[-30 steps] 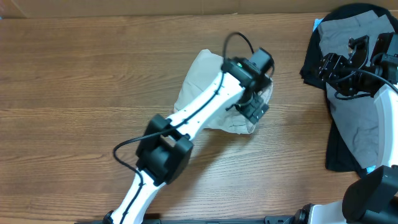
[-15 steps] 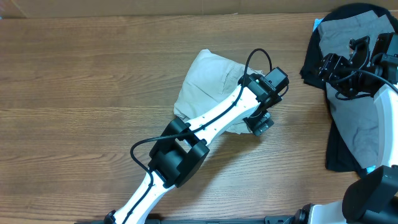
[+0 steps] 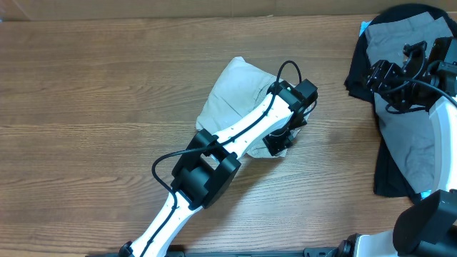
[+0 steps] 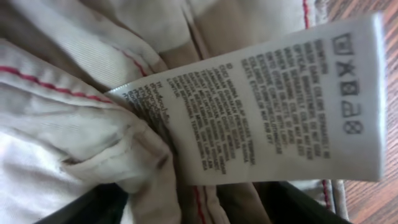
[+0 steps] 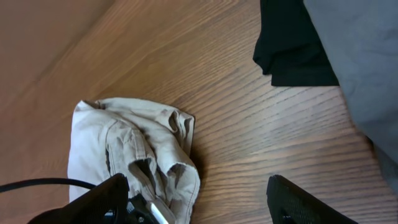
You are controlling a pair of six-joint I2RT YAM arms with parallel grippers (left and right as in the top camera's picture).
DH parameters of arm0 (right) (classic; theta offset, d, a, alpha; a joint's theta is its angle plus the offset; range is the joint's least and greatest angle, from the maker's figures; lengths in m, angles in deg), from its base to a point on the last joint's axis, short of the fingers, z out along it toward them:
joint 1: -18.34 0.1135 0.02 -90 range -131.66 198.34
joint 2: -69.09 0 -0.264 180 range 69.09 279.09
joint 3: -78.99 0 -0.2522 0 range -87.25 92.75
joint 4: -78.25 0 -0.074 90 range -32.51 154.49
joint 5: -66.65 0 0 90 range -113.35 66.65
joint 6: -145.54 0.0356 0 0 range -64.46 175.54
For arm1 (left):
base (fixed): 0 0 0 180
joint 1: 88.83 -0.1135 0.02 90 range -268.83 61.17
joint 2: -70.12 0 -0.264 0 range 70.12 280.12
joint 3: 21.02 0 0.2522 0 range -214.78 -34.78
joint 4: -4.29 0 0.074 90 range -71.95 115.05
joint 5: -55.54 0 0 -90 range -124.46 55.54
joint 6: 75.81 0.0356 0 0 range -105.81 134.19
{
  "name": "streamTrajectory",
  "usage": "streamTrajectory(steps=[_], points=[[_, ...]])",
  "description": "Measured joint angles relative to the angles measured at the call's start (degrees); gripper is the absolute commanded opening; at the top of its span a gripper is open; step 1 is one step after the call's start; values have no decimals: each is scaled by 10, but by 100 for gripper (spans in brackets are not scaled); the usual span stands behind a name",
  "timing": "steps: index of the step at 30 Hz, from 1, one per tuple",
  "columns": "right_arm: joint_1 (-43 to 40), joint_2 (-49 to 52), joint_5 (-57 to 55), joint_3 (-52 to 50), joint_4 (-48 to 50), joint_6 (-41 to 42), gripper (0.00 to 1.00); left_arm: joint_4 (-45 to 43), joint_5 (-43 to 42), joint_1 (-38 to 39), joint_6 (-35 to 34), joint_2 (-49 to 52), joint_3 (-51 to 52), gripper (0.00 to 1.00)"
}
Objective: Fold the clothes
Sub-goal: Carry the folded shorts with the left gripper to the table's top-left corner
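The white-and-black left arm (image 3: pixel 243 132) reaches from the near edge of the brown wood-grain table (image 3: pixel 93 93) diagonally up and to the right. Its black elbow joint sits low over the bare wood, and its white forearm lies across the pale beige cotton shorts (image 3: pixel 228 89). At the far end the wrist bends back and down, so the left gripper (image 3: pixel 277 143) points onto the near right edge of the garment. The shorts lie in a crumpled heap near the middle of the table, well apart from the other clothes. The left wrist camera is so close that the cloth fills its view: cream folds with red stitching and a white care label with small grey print (image 4: pixel 267 106) lying flat across them. The two dark fingers (image 4: pixel 87 205) show only at the bottom edge, standing apart with bunched cloth between them; nothing shows them pinched together. The right arm (image 3: pixel 443 121) rises from the near right corner and bends inward, holding its black wrist above the grey shorts (image 3: pixel 410 135), which lie on top of a black garment (image 3: pixel 389 175) at the right edge. The right gripper (image 5: pixel 196 186) hangs with its jaws spread wide and nothing between them, above bare wood, facing toward the beige heap.
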Motion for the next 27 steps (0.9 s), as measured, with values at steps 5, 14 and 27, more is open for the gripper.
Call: streamTrajectory(steps=[5,14,27], points=[[0,0,0,0,-2,7,74,-30,9,-9,-24,0,9,55],[0,0,-1,0,-5,9,74,-80,-39,-141,-149,-6,17,4],[0,0,-11,0,2,9,74,-149,-52,-448,-146,-7,19,4]])
